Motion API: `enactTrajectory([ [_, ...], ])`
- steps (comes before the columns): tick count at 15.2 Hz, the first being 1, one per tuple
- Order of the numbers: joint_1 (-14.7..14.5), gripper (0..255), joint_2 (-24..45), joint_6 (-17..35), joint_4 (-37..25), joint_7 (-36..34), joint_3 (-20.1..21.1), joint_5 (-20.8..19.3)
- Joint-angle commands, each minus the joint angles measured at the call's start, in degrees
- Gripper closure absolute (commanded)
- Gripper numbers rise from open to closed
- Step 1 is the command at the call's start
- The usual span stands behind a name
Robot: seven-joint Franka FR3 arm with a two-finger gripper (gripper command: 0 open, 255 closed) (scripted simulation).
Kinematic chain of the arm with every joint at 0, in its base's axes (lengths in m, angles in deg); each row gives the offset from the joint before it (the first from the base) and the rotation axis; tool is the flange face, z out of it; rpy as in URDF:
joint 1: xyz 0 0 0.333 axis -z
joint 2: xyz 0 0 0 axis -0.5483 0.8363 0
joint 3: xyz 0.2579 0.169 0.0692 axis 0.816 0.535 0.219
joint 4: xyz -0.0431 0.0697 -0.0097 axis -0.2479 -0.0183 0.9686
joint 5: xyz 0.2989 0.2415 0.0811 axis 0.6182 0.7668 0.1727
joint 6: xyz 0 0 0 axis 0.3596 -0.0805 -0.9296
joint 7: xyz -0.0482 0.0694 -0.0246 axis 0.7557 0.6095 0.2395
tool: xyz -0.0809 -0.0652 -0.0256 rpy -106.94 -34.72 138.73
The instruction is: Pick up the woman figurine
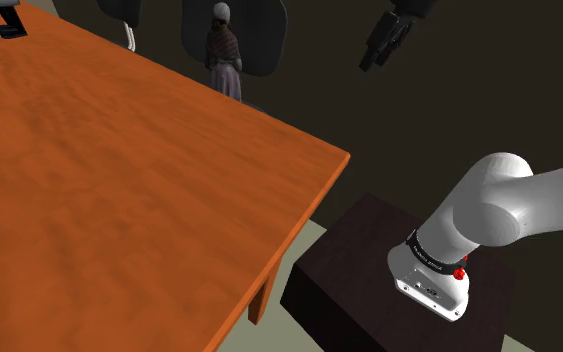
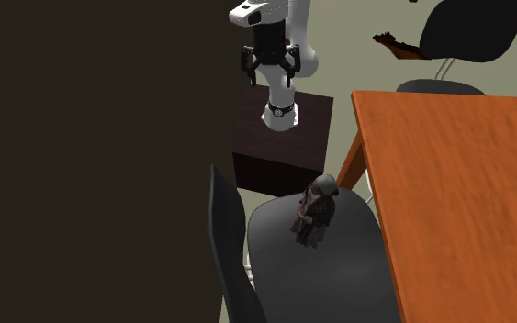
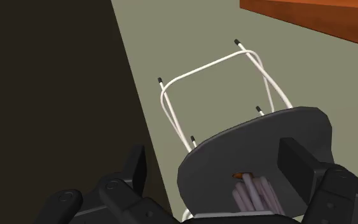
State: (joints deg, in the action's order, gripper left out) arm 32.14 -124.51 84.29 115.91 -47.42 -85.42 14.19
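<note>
- Nearest, the gripper [image 3: 214, 156] has its two black fingers [image 3: 135, 170] standing well apart, with nothing clasped between them.
- Just beyond, seen through the gap between them in the wrist view, the woman figurine [image 3: 254, 191] stands on the dark seat of a chair [image 3: 260, 137], touching neither finger.
- Under that seat, the chair's white wire legs [image 3: 203, 66] rest on a pale floor [image 3: 171, 38].
- From the shoulder view, the figurine [image 1: 224, 55] is upright, with a pale head covering, a dark shawl and a greyish skirt. It stands at nine o'clock from the gripper [image 1: 384, 40], well apart from it, just past the far edge of the orange-brown table [image 1: 119, 200].
- In the second exterior view, the figurine [image 2: 314, 213] is near six o'clock from the gripper [image 2: 268, 62], with the table [image 2: 467, 202] at its three o'clock and the dark stand [image 2: 256, 165] at its eleven o'clock.
- Farthest off, a second dark chair [image 2: 472, 32] sits at twelve o'clock from the table.
</note>
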Motion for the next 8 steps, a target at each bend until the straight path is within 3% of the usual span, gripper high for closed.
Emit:
enactTrajectory([
  [1,0.0,0,0.0,0.0,0.0,0.0,0.0,0.0],
  [8,-3.5,0,15.9,2.9,-12.3,2.3,-0.4,4.2],
])
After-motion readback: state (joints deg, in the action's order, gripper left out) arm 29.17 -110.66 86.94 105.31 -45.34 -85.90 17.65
